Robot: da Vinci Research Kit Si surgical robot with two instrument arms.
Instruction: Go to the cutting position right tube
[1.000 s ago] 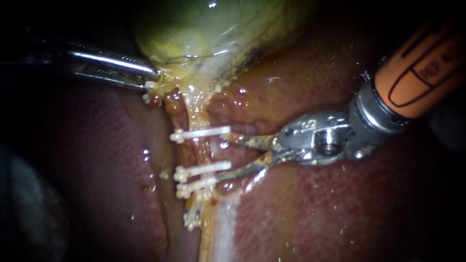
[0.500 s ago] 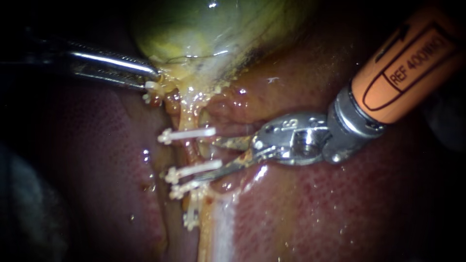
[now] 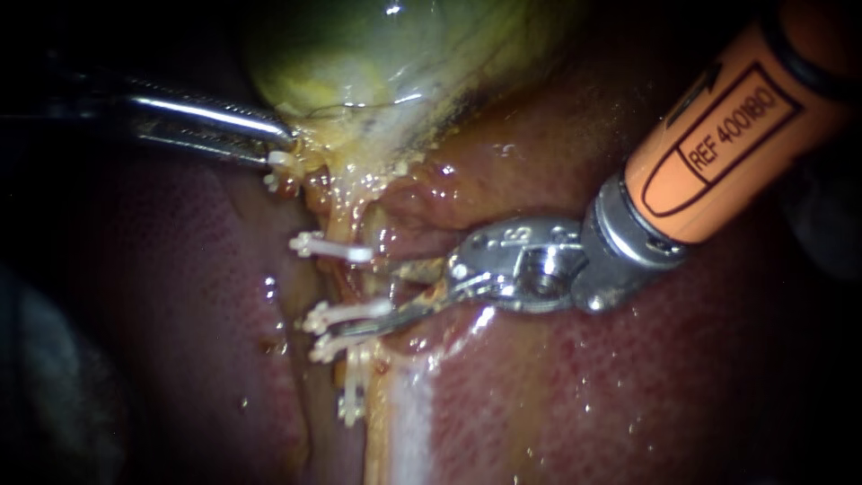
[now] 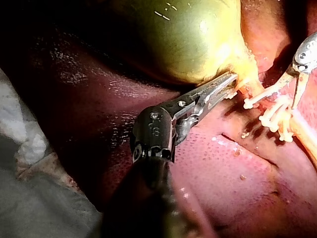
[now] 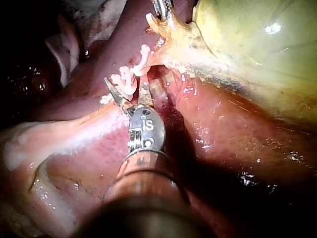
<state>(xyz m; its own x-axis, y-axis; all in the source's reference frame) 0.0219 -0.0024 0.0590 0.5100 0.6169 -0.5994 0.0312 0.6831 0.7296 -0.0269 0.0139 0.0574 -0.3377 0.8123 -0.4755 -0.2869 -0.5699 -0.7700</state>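
Right instrument (image 3: pixel 364 298) advanced leftward, straddling the vertical tube (image 3: pixel 344 280).

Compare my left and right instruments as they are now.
The left instrument is shut on the gallbladder at its neck; the right instrument has its jaws open among the clips. The left instrument's shaft is dark, the right instrument's orange. Both end in slim metal jaws.

Wet gloss and fine stippling recorded on liver (image 3: pixel 584 404), gallbladder (image 3: pixel 377 54) noted smooth and shiny, clips (image 3: pixel 350 313) seen as matt white plastic, right instrument (image 3: pixel 375 297) noted in polished metal with smooth orange sleeve (image 3: pixel 718 126), left instrument (image 3: pixel 280 145) in bright metal, grey cloth (image 4: pixel 34 208) noted matt.
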